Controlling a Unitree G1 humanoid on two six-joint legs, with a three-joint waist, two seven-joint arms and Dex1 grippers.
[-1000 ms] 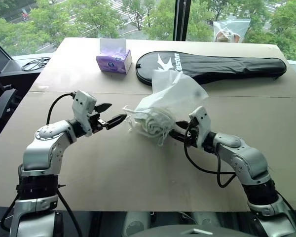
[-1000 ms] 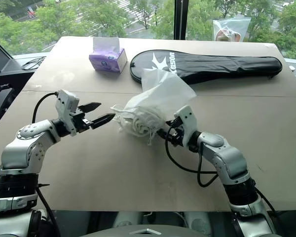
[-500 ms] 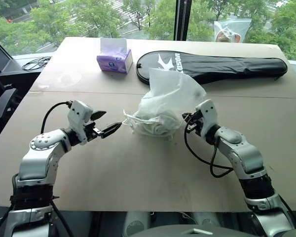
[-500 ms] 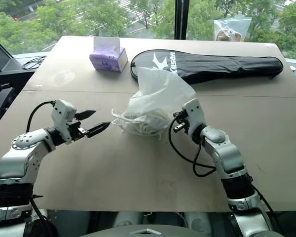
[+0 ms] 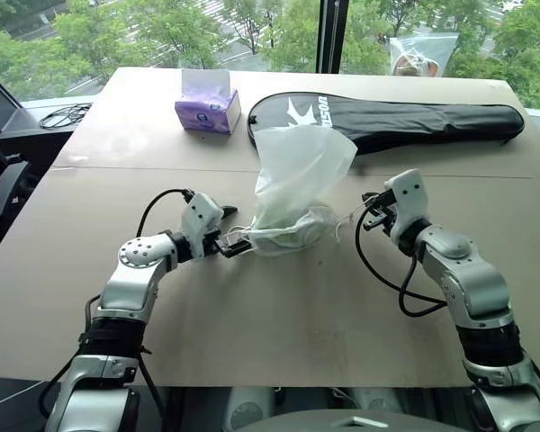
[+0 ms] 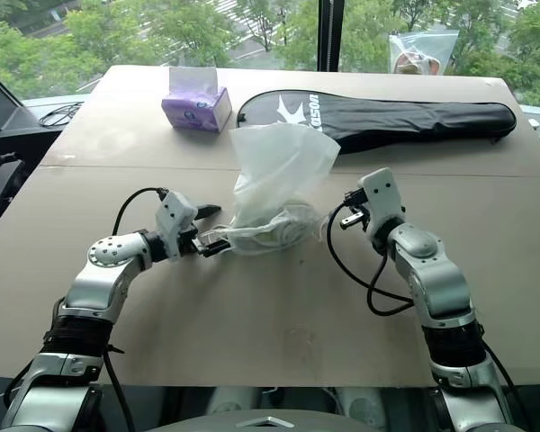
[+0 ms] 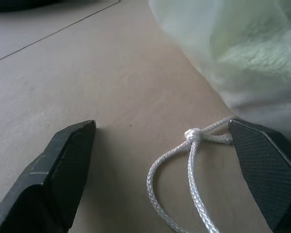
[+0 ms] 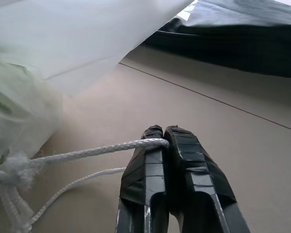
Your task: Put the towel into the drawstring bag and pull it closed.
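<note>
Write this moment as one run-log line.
towel: in drawstring bag | right gripper: shut on cord | left gripper: open around knot

Worktop (image 5: 252, 306): drawstring bag (image 5: 297, 175) at centre, towel (image 5: 301, 227) inside its lower part. Left claw (image 5: 237, 245) just left of the bag; right claw (image 5: 367, 212) to its right. Behind: tissue box (image 5: 207, 106) at left, racket case (image 5: 405, 119) at right, zip bag (image 5: 421, 56) at the far edge.

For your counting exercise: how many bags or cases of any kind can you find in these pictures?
3: the white bag at mid-table between the grippers, the black case behind it, and a clear plastic bag at the far edge.
</note>
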